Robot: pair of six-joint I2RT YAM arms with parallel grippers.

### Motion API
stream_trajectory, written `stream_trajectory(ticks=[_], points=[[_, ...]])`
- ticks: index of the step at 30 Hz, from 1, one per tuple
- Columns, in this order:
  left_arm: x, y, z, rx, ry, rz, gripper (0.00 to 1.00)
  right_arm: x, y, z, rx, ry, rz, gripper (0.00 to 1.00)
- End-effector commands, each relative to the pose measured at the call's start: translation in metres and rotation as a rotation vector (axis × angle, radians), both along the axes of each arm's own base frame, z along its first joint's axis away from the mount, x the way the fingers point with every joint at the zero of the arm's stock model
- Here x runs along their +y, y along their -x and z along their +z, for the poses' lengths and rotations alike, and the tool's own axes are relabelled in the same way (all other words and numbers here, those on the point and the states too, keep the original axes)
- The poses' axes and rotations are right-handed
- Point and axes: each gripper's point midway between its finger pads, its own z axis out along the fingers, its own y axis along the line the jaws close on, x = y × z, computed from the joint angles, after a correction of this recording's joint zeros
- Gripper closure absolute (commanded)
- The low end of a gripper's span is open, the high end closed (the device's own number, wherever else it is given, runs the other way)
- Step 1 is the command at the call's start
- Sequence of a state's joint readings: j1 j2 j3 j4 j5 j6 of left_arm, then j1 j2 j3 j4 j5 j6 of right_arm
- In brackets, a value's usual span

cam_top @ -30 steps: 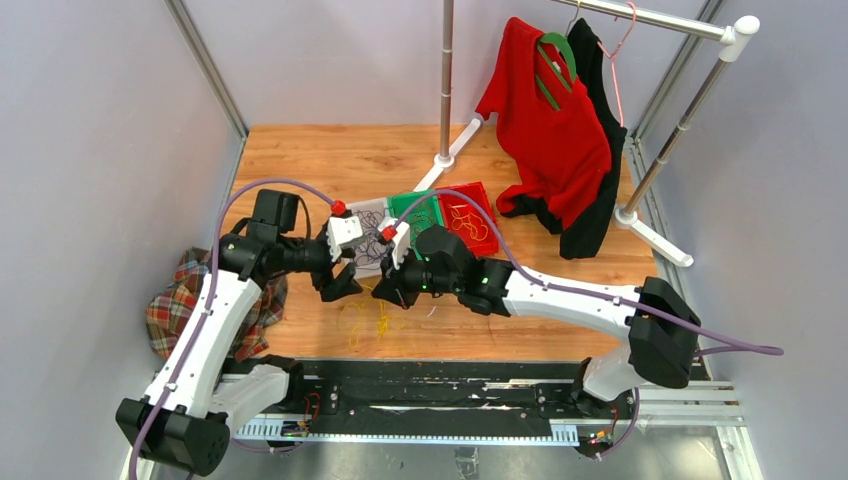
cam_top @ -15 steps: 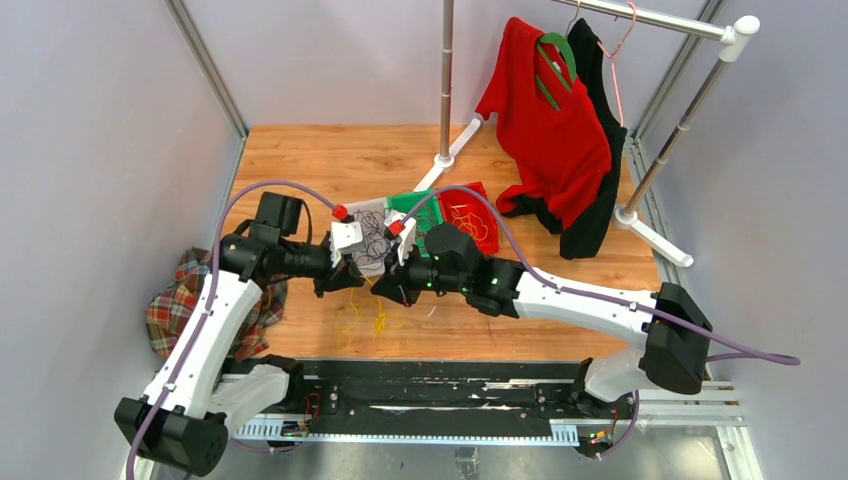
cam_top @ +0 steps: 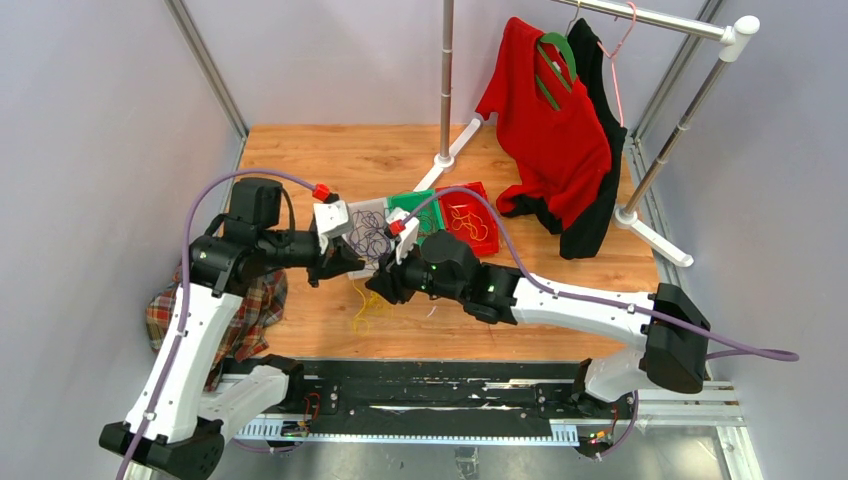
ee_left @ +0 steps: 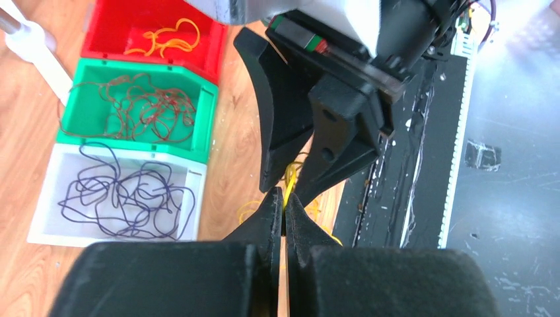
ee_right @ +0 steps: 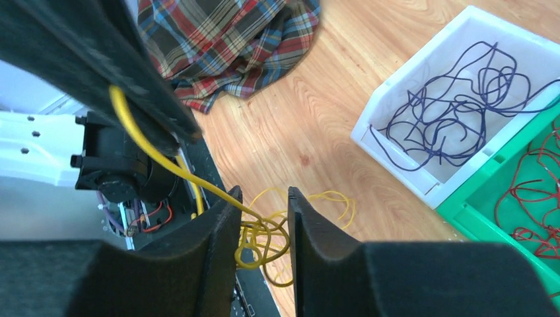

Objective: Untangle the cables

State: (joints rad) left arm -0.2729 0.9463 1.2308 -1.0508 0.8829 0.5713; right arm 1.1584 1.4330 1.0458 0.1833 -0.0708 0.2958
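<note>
Yellow cable point(ee_left: 288, 186) is sitting clenched in my L pincer point(ee_left: 284, 199) and running on btwn the jaws of my R pincer point(ee_right: 263, 197), which are standing apart, not gripping. The rest of the yellow tangle point(cam_top: 365, 312) is lying on the bench point(cam_top: 300, 160), near the white bin point(ee_left: 43, 198) w/ purple cables point(ee_left: 125, 198).

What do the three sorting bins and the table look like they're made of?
White bin, green bin, red bin: probably moulded plastic, uniform colour, thin walls, slight gloss. Table: wood or wood-look laminate, grain lines, satin sheen.
</note>
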Motion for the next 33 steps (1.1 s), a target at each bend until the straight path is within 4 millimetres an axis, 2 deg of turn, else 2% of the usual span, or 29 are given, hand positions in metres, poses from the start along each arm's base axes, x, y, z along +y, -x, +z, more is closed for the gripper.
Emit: stream_trajectory(ticks=[1,4,8,12,18,22,25,27,29,33], points=[[-0.004,0.01,0.034,-0.034,0.062,-0.001,1.0,-0.001,-0.009,0.006,-0.036,-0.034,-0.072,0.72],[-0.004,0.01,0.054,-0.07,0.082,0.009,0.99,-0.009,-0.011,-0.01,-0.023,-0.02,-0.102,0.75],[-0.002,0.007,0.08,-0.141,0.091,0.037,1.0,-0.022,-0.012,-0.041,0.01,0.019,-0.152,0.76],[0.003,0.002,0.104,-0.212,0.092,0.073,1.0,-0.037,-0.01,-0.059,0.038,0.012,-0.196,0.76],[0.007,-0.002,0.139,-0.308,0.104,0.107,1.0,-0.054,-0.007,-0.074,0.066,0.01,-0.235,0.77],[0.007,-0.001,0.154,-0.332,0.123,0.109,1.0,-0.064,-0.007,-0.076,0.067,0.009,-0.264,0.79],[0.007,0.0,0.153,-0.332,0.123,0.106,1.0,-0.069,-0.008,-0.051,0.037,-0.025,-0.267,0.76],[0.007,0.001,0.148,-0.324,0.118,0.105,1.0,-0.073,-0.01,-0.014,-0.012,-0.079,-0.27,0.63],[0.006,0.002,0.141,-0.304,0.118,0.095,1.0,-0.073,-0.008,0.012,-0.043,-0.117,-0.248,0.5],[0.003,0.004,0.133,-0.275,0.122,0.075,1.0,-0.061,0.004,0.057,-0.08,-0.175,-0.155,0.41]])
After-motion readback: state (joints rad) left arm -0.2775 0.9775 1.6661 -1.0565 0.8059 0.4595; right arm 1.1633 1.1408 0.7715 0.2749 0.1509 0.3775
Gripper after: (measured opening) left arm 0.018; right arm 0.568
